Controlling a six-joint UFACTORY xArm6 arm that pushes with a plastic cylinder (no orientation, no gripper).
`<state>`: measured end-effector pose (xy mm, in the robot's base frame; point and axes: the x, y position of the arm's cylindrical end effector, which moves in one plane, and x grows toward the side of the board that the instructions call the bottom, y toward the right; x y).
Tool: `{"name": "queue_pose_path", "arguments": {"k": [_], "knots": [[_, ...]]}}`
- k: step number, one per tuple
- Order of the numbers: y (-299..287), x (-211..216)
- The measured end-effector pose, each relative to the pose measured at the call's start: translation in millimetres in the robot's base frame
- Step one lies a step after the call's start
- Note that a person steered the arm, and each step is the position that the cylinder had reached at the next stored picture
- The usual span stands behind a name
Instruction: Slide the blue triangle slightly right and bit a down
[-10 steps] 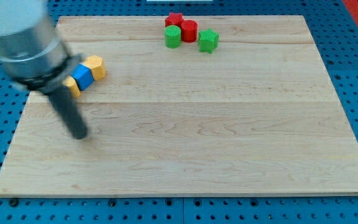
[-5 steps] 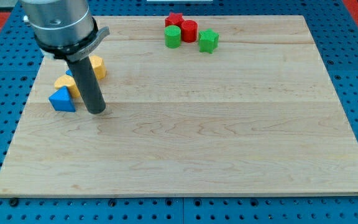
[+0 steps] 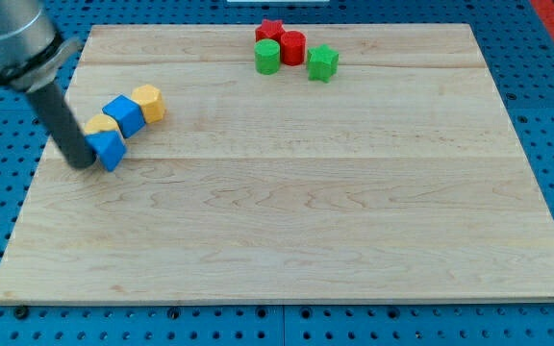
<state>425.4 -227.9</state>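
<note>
two blue blocks (image 3: 116,130), two yellow (image 3: 148,102)

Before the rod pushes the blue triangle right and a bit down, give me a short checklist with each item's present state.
1. My tip is on the view's left side of the blue triangle, the proper side for a rightward push: ok.
2. Tip touches the triangle: cannot tell; they look adjacent.
3. Tip sits above the triangle's middle, to add the downward part: not ok; it looks level or slightly lower.
4. Board right of and below the triangle has no blocks: ok.
5. Neighbours stay out of the push: cannot tell; the yellow block looks to touch the triangle's top, with the blue cube just beyond.
</note>
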Motion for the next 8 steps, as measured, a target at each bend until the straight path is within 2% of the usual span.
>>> {"name": "queue_pose_path", "arguments": {"k": [1, 2, 3, 4, 5, 6, 7, 8], "knots": [[35.3, -36.9], [54.8, -18.8], [40.1, 1.6], [73.8, 19.8], [160.9, 19.6], [128.3, 49.8], [125.0, 42.2], [82.5, 32.4]]}}
